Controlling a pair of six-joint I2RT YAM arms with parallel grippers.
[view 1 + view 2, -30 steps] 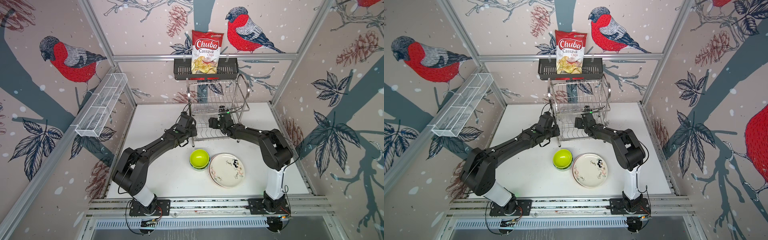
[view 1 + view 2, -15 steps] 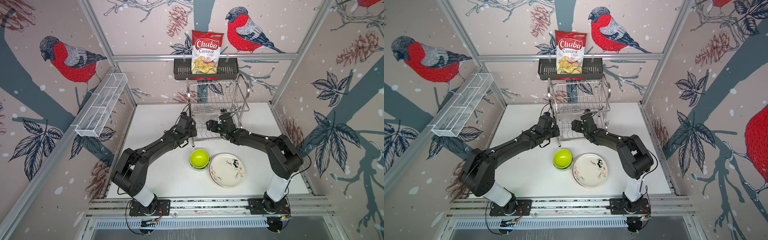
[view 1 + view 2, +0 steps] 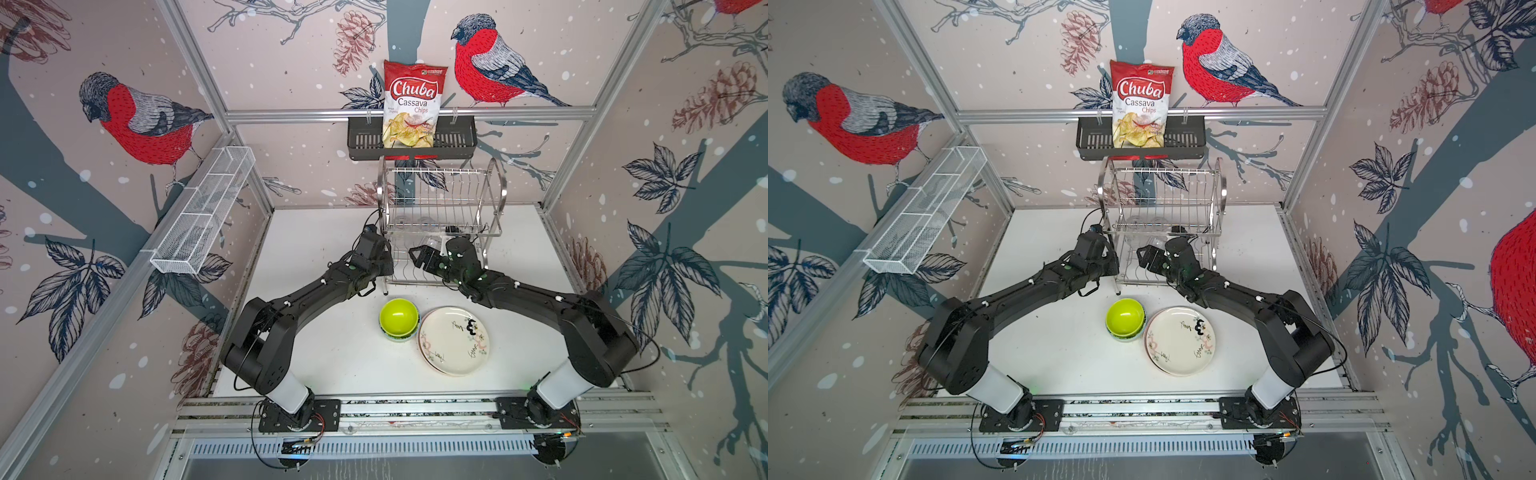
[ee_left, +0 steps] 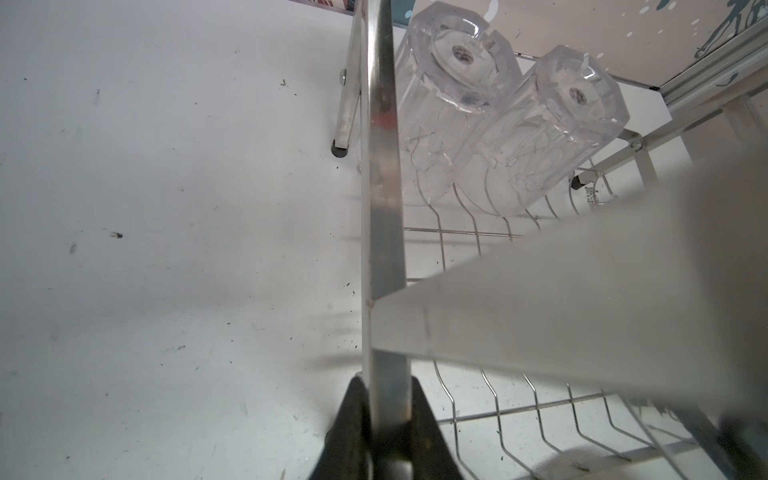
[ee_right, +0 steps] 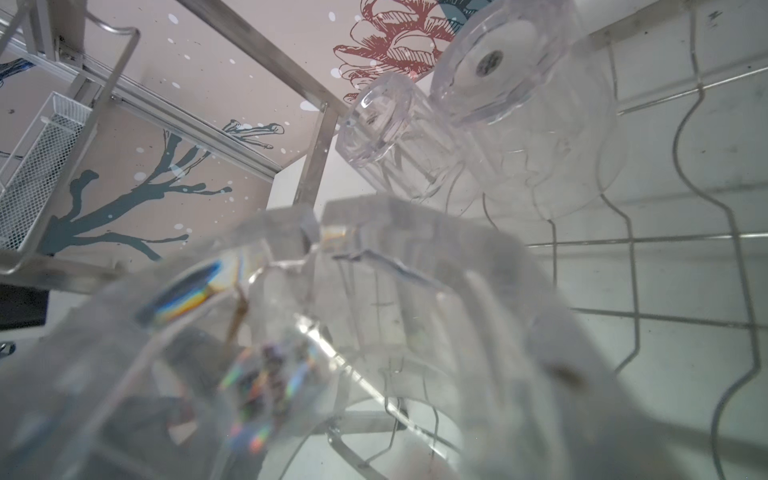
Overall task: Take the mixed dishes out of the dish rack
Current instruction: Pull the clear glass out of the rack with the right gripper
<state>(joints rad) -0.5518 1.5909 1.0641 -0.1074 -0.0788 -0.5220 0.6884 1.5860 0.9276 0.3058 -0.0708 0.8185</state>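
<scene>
left gripper (image 4: pixel 385 401) is clamping the rack (image 4: pixel 380 166) at its 7 o'clock post to steady it while right gripper (image 3: pixel 419 254), fingers wide, is gripping a tumbler (image 5: pixel 332 332).

Chuba cassava chips bag (image 3: pixel 413 104) stands in black slotted basket (image 3: pixel 457 139) beyond the right claw (image 3: pixel 417 255); white wire-mesh tray (image 3: pixel 199 220) hangs well apart.

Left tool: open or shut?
Shut, clamped on the dish rack. In the left wrist view the left tool has its black fingers pressed against both sides of the rack's steel frame bar.
</scene>
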